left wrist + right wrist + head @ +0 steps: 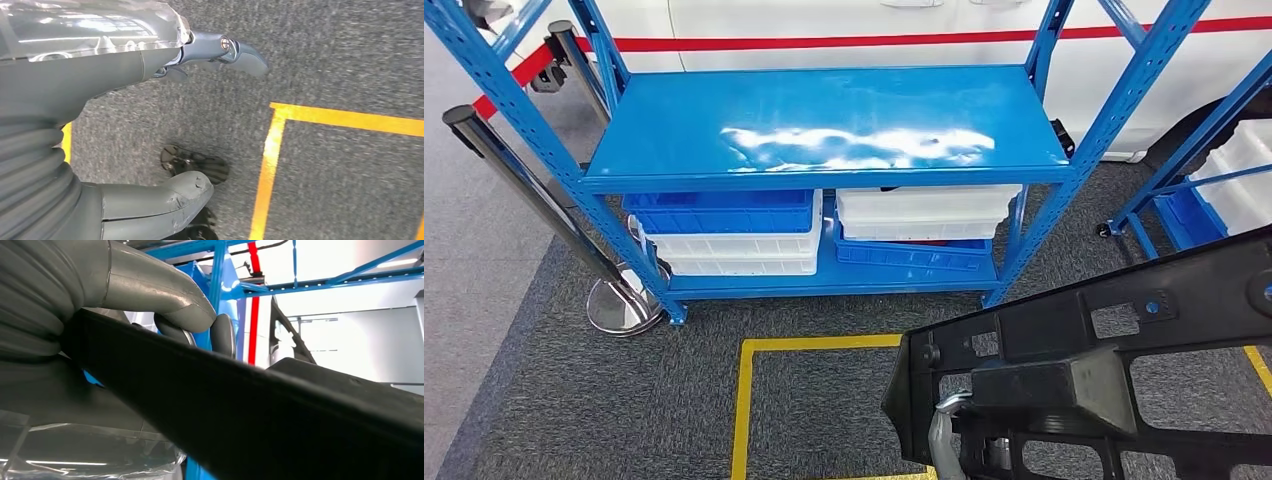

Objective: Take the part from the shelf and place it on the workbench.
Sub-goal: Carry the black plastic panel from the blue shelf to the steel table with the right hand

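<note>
Black slotted plastic part (pixel 1114 370) in right hand (pixel 125 305)

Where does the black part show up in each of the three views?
Head view: black part, lower right, over the carpet.
Left wrist view: not in it; left hand hangs over carpet and yellow floor line.
Right wrist view: part crosses the frame, gripped by the right hand.
Shared landmark: blue shelf, also in the right wrist view.

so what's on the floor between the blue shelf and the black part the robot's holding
In the head view, only grey carpet with a yellow taped outline separates the blue shelf from the black part, gripped by the right hand.
</note>
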Available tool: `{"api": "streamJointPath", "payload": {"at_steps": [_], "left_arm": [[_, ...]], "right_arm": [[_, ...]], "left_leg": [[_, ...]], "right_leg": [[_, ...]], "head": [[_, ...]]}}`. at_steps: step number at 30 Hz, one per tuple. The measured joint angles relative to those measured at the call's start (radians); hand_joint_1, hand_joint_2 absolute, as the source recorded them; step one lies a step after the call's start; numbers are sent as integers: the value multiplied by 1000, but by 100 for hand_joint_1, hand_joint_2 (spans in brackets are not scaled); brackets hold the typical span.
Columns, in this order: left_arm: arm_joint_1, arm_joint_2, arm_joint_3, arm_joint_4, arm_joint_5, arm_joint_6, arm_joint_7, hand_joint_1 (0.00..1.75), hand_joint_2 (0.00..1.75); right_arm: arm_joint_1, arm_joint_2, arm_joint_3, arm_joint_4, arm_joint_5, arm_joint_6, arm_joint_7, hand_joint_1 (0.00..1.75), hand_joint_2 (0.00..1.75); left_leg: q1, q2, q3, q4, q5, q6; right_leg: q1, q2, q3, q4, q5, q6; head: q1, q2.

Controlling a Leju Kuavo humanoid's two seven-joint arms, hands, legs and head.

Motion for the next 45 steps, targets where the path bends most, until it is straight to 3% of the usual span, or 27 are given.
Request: {"api": "streamJointPath", "payload": {"at_steps": [2, 3, 4, 6, 8, 9, 11, 13, 14, 15, 17, 19, 20, 21, 23, 25, 28, 29, 31, 33, 34, 36, 38, 39, 41, 43, 45], "left_arm": [[0, 0, 0, 0, -2, 0, -1, 0, 175], [0, -1, 0, 0, -5, 0, -2, 0, 175], [0, -1, 0, 0, -8, 0, -4, 0, 175], [0, -2, 0, 0, -15, 0, -8, 0, 175], [1, -3, 0, 0, -18, 0, -10, 0, 175], [2, -3, 0, 0, -19, -1, -11, 0, 175], [3, -4, 0, 0, -21, -2, -12, 0, 175], [4, -4, 0, 0, -24, -4, -12, 0, 175], [4, -4, 0, 0, -27, -4, -12, 0, 175], [4, -4, 0, 0, -29, -6, -12, 0, 175], [3, -4, 0, 0, -32, -8, -12, 0, 175], [1, -4, 0, 0, -33, -10, -12, 0, 175], [1, -4, 0, 0, -34, -10, -12, 0, 175], [1, -4, 0, 0, -34, -11, -12, 0, 175], [2, -5, 0, 0, -35, -11, -12, 0, 175], [2, -5, 0, 0, -39, -12, -12, 0, 175], [1, -5, 0, 0, -45, -12, -12, 0, 175], [1, -5, 0, 0, -47, -12, -12, 0, 175], [0, -5, 0, 0, -49, -12, -11, 0, 175], [-1, -4, 0, 0, -51, -12, -8, 0, 175], [0, -4, 1, 0, -51, -12, -4, 0, 175], [1, -2, 2, 0, -51, -12, 5, 0, 175], [2, 1, 4, 0, -53, -12, 10, 0, 175], [1, 3, 4, 0, -54, -12, 11, 0, 175], [0, 5, 4, 0, -56, -12, 12, 0, 175], [0, 8, 5, 0, -58, -12, 13, 0, 175], [0, 10, 5, 0, -61, -12, 14, 0, 175]], "right_arm": [[0, -1, 0, 0, -1, 0, 0, 175, 175], [-1, -1, 0, 0, -2, 0, 0, 175, 175], [-1, -1, 0, 0, -2, 1, 0, 175, 175], [-2, -1, 0, 0, -4, 3, 1, 175, 175], [-1, -1, 0, 0, -7, 6, 1, 175, 175], [-2, -1, 0, 0, -10, 9, 1, 175, 175], [-2, -1, 0, 0, -17, 14, 1, 175, 175], [-2, -1, 0, 0, -23, 19, 0, 175, 175], [-2, -1, 0, 1, -25, 19, 0, 175, 175], [-2, -1, 0, 1, -25, 19, 0, 175, 175], [-1, -1, 0, 1, -21, 17, 0, 175, 175], [-1, -1, 0, 2, -17, 15, -1, 175, 175], [0, -1, 0, 2, -16, 14, -1, 175, 175], [0, -1, 0, 1, -15, 13, -1, 175, 175], [3, -1, 0, 1, -13, 9, -3, 175, 175], [9, -1, 0, 1, -9, 5, -4, 175, 175], [17, -1, 0, 1, -3, 3, -6, 175, 175], [18, -1, 0, 2, -2, 2, -6, 175, 175], [22, -1, 0, 2, -8, 6, -6, 175, 175], [26, -1, 0, 1, -26, 18, -6, 175, 175], [27, -1, 0, 1, -39, 27, -8, 175, 175], [31, -1, -1, 0, -61, 42, -13, 175, 175], [46, -1, -4, -4, -74, 47, -19, 175, 175], [57, -1, -8, -7, -77, 45, -21, 175, 175], [77, -1, -16, -10, -80, 43, -23, 175, 175], [90, -1, -22, -12, -82, 42, -24, 175, 175], [99, -1, -26, -14, -82, 41, -24, 175, 175]], "left_leg": [[1, 0, -29, 18, 8, -5], [0, 0, -41, 28, 11, -9], [0, -1, -50, 35, 15, -14], [1, -1, -62, 41, 27, -26], [1, -3, -69, 43, 32, -38], [2, -5, -76, 54, 16, -43], [6, -9, -100, 130, -61, -52], [10, -9, -126, 250, -140, -60], [13, -9, -128, 293, -152, -63], [16, -9, -116, 306, -139, -66], [22, -9, -46, 232, -79, -71], [23, -15, 46, 92, -67, -72], [22, -18, 74, 43, -75, -69], [18, -20, 84, 18, -86, -64], [17, -19, 73, 14, -76, -48], [18, -13, 52, 13, -57, -28], [12, -6, 15, 14, -25, -9], [9, -4, 1, 15, -16, -8], [3, -2, -29, 21, 1, -8], [-1, 4, -56, 29, 15, -9], [-4, 8, -65, 35, 20, -11], [-7, 19, -75, 44, 30, -20], [-7, 33, -80, 46, 40, -33], [-5, 34, -84, 50, 36, -40], [-2, 18, -101, 104, -18, -51], [2, -1, -132, 220, -101, -58], [4, -5, -153, 308, -141, -62]], "right_leg": [[-4, 0, 80, -96, 52, -1], [-2, 0, 126, -165, 60, -5], [0, 0, 161, -223, 57, -10], [7, 0, 185, -274, 45, -21], [5, -2, 175, -284, 56, -35], [2, -4, 169, -288, 65, -43], [-2, -8, 153, -292, 83, -58], [-1, -10, 130, -290, 100, -61], [-1, -11, 116, -287, 109, -60], [-2, -11, 102, -284, 117, -57], [-4, -11, 75, -273, 132, -50], [-4, -10, 54, -261, 144, -38], [-3, -10, 48, -258, 151, -31], [-2, -10, 45, -258, 159, -24], [-3, -8, 41, -258, 171, -11], [-6, -5, 24, -226, 125, -2], [-7, -2, -14, -63, -20, 3], [-6, -1, -18, -12, -36, 3], [-5, -1, 7, 17, 4, 0], [-1, -13, 84, -63, 62, -10], [4, -26, 136, -133, 62, -17], [14, -47, 214, -254, 26, -30], [16, -37, 227, -297, 13, -44], [15, -29, 221, -300, 20, -51], [10, -15, 210, -303, 37, -67], [10, 1, 196, -300, 50, -75], [11, 14, 185, -296, 58, -74]], "head": [[0, 0], [0, 0], [0, 0], [-1, 0], [0, 0], [-2, 0], [-5, 0], [-8, 0], [-9, 0], [-9, 0], [-9, 0], [-12, 0], [-12, 0], [-12, 0], [-10, 0], [-7, 0], [-1, 0], [-1, 0], [-1, 0], [-1, 0], [0, 0], [2, 0], [3, 0], [3, 0], [1, 0], [-1, 0], [-1, 0]]}}
